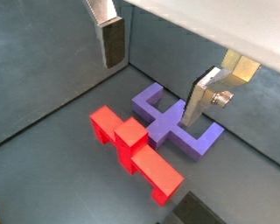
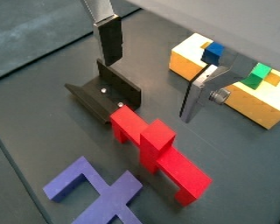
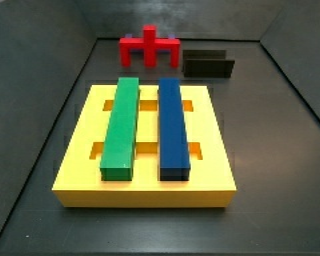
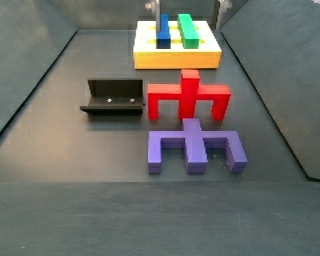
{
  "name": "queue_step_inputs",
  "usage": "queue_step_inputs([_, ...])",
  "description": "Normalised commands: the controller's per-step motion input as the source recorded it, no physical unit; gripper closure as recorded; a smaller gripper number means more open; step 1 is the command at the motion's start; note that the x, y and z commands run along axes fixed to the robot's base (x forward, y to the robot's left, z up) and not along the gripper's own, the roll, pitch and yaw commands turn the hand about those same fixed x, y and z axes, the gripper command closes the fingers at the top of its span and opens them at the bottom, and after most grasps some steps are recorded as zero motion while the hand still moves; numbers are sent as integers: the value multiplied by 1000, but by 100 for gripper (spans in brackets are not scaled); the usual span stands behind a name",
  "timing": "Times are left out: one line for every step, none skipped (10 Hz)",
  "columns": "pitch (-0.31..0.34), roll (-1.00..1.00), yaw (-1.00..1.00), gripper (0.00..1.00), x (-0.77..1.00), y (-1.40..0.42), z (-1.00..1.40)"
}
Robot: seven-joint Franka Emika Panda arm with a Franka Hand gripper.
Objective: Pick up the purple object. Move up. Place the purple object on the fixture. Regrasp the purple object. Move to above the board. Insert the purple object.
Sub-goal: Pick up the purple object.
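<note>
The purple object lies flat on the dark floor, nearest the front in a side view, with the red piece just behind it. It also shows in both wrist views. My gripper hangs open above the floor with nothing between its fingers. One finger appears over the purple object's stem, but I cannot tell whether it touches. The fixture stands beside the red piece. The yellow board carries a green bar and a blue bar.
The red piece lies between the purple object and the board, close to the fixture. Dark walls enclose the floor on all sides. In the other side view the red piece mostly hides the purple object.
</note>
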Motion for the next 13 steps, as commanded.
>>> queue_step_inputs([0, 0, -34, 0, 0, 126, -94])
queue_step_inputs([-34, -37, -123, 0, -9, 503, -369])
queue_step_inputs([-84, -77, -154, 0, -109, 669, -480])
queue_step_inputs([-110, -44, -169, 0, -46, 517, -623])
queue_step_inputs([-220, -81, -120, 0, 0, 211, -709])
queue_step_inputs([-214, -51, -80, 0, 0, 63, -794])
queue_step_inputs([-227, -63, -86, 0, 0, 34, -763])
queue_step_inputs([-193, -39, -120, 0, 0, 60, -820])
queue_step_inputs([-156, -24, -160, 0, 0, 160, -863])
queue_step_inputs([-149, -76, -183, 0, 0, 206, -797])
queue_step_inputs([-154, -167, -154, 0, 3, 140, -683])
queue_step_inputs([-171, -163, -74, 0, 0, 86, -554])
queue_step_inputs([-149, -144, -17, 0, 0, 0, -503])
